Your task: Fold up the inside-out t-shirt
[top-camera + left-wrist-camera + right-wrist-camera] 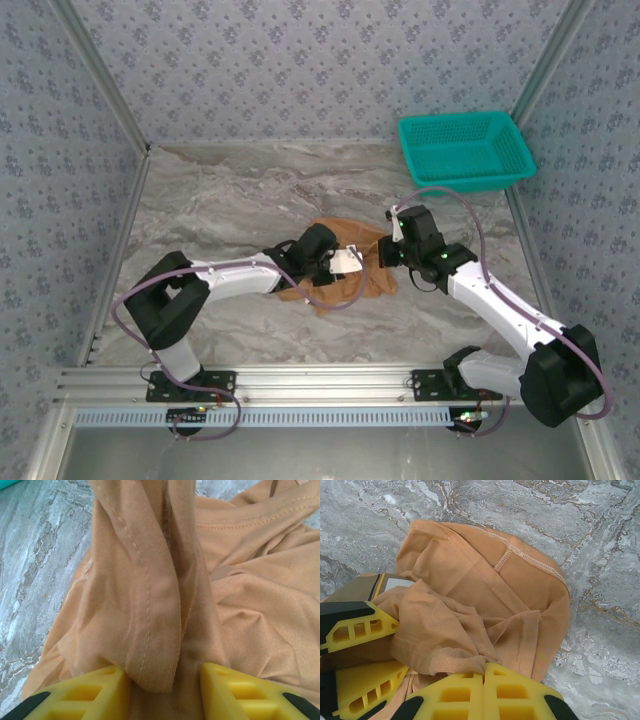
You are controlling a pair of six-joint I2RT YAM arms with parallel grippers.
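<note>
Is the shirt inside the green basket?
No, the shirt lies bunched on the table, well apart from the basket in the far right corner.

The top view looks down from high behind the near edge over the whole bench (230, 200), while the wrist views peer close past the left pincer (165, 685) and right pincer (483, 680) at the t-shirt (377, 284) all three share.
</note>
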